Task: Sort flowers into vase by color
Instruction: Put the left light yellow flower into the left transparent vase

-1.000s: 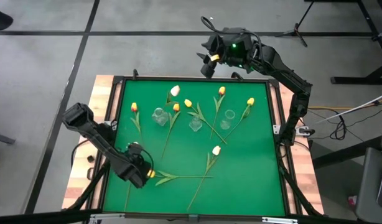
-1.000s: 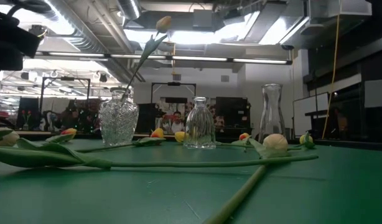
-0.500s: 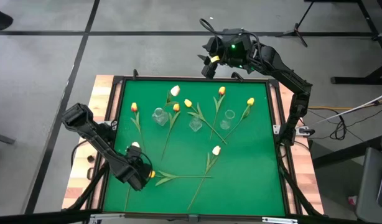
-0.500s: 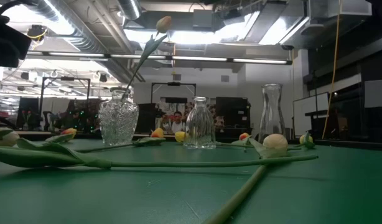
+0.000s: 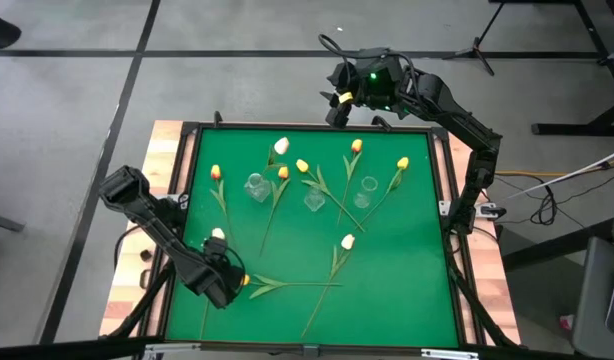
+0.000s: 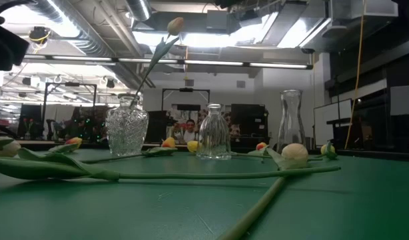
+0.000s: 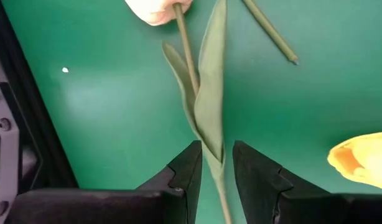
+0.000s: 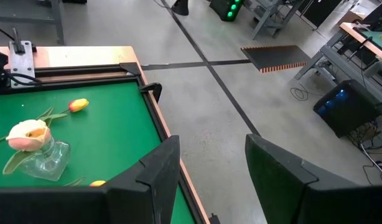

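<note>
Left gripper (image 7: pixel 214 163) sits low near the tabletop's (image 5: pixel 407 270) left front edge, jaws part open over a white tulip's stem (image 7: pixel 206 124). Right gripper (image 5: pixel 339 98) hangs beyond the far edge, jaws parted, empty. Most remaining flowers (image 5: pixel 339 255) lie mid-tabletop around 3 glass vases (image 5: pixel 312 198), one with a flower standing in it; the right front stays bare.

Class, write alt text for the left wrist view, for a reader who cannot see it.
The left gripper is part open over the green stem of a white tulip lying on the green mat. Its pale bud sits at the far edge, a second stem end lies nearby, and a yellow bud shows at one side.
</note>
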